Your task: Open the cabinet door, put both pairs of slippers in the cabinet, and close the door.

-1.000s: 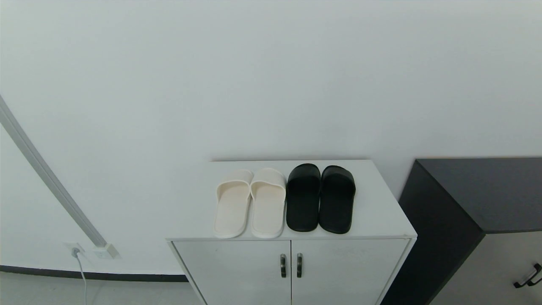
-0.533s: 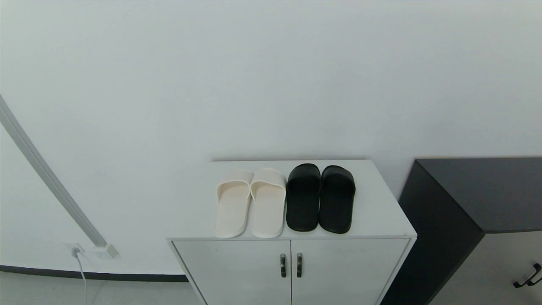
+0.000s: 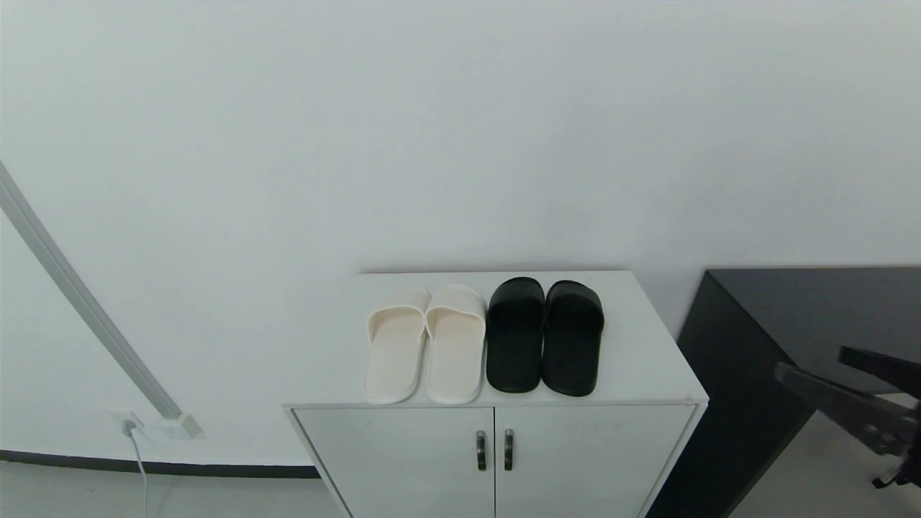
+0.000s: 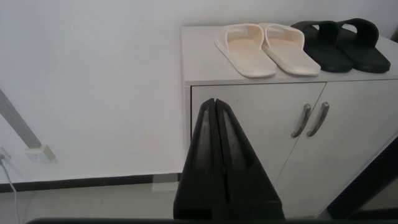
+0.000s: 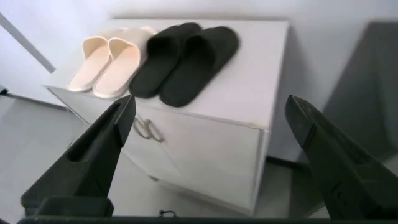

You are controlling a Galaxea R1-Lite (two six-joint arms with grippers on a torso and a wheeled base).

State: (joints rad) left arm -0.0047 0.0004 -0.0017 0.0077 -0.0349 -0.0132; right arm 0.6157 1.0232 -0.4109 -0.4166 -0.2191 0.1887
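- On top of the white cabinet (image 3: 647,374), against the wall, two pairs of slippers lie side by side, toes to the wall: the cream pair (image 3: 446,349) on the left and the black pair (image 3: 525,345) on the right, the inner slippers touching.
- Below them both cabinet doors are closed, the left door (image 3: 403,460) and the right door (image 3: 590,460) meeting at the middle, where two upright metal handles (image 3: 481,450) stand just beside each other.
- The right gripper (image 3: 811,361) hangs at the right side, well apart from the white cabinet and in front of a dark cabinet (image 3: 791,309); its jaws are spread wide and hold nothing, and the right wrist view looks between them onto the slippers and the handles.
- The left gripper (image 4: 215,106) has its two fingers pressed flat together, empty, held low in front of the left door and not touching it.
- On the wall to the left, a slanted cable duct (image 3: 79,295) runs down to a socket (image 3: 128,424) with a plug in it.
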